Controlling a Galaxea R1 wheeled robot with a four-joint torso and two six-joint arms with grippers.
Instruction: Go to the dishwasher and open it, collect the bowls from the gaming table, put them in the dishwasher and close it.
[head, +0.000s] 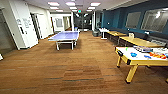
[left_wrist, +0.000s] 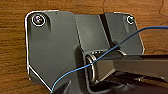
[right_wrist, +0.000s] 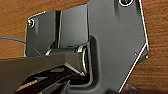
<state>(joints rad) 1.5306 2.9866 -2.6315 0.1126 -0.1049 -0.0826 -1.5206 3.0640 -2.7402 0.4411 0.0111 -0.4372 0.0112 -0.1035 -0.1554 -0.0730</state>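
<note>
The gaming table (head: 143, 61), with a white top, yellow sides and yellow legs, stands at the right of the head view, a short way ahead. On its top lie a bright blue bowl (head: 133, 54) and, further right, a second blue bowl (head: 147, 56). A tiny green cup (head: 126, 49) stands near the table's far corner. The dishwasher is out of view. Both wrist views look down past my own dark plates onto the brown wood-patterned floor (left_wrist: 15, 45); a thin blue cable (left_wrist: 105, 53) crosses the left wrist view.
A blue ping-pong table (head: 65, 36) stands in the middle distance, left of centre. Wooden tables (head: 138, 41) line the dark blue right wall. Orange and red items (head: 157, 55) and a dark flat object (head: 142, 48) also lie on the gaming table. A white wall (head: 22, 25) runs along the left. Wide brown floor (head: 82, 67) lies ahead.
</note>
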